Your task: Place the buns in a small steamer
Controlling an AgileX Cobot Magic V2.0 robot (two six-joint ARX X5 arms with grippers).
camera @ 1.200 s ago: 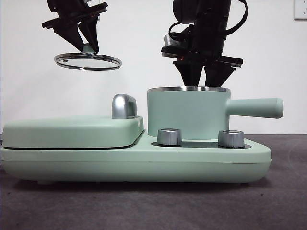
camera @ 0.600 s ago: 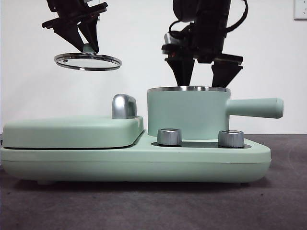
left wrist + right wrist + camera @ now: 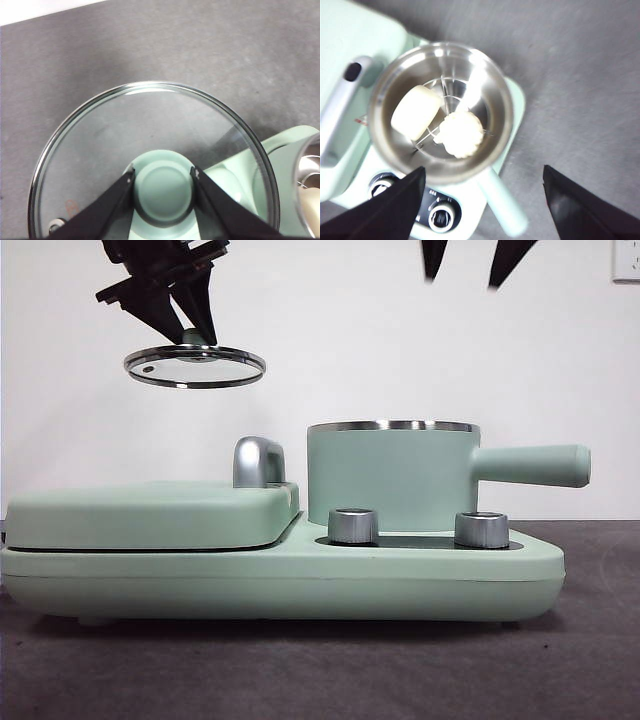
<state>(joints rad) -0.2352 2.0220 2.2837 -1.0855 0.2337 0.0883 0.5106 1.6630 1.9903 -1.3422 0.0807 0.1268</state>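
The small steamer (image 3: 390,475) stands open on the right of the mint-green base, its handle (image 3: 530,465) pointing right. The right wrist view looks down into its steel bowl (image 3: 502,100). Two buns lie side by side on the rack inside: a smooth cream one (image 3: 416,112) and a pleated white one (image 3: 461,134). My right gripper (image 3: 484,170) is open and empty high above the pot; only its tips (image 3: 470,265) show in the front view. My left gripper (image 3: 190,335) is shut on the green knob (image 3: 163,187) of the glass lid (image 3: 195,365), held level in the air above the griddle side.
A flat mint-green griddle cover (image 3: 150,515) with a chrome handle (image 3: 258,462) fills the left of the base (image 3: 280,580). Two steel dials (image 3: 353,525) (image 3: 481,529) sit in front of the pot. The table surface is dark grey.
My right gripper opened at the pot's mouth and rose to the top of the front view. My left gripper shifted slightly right with the lid.
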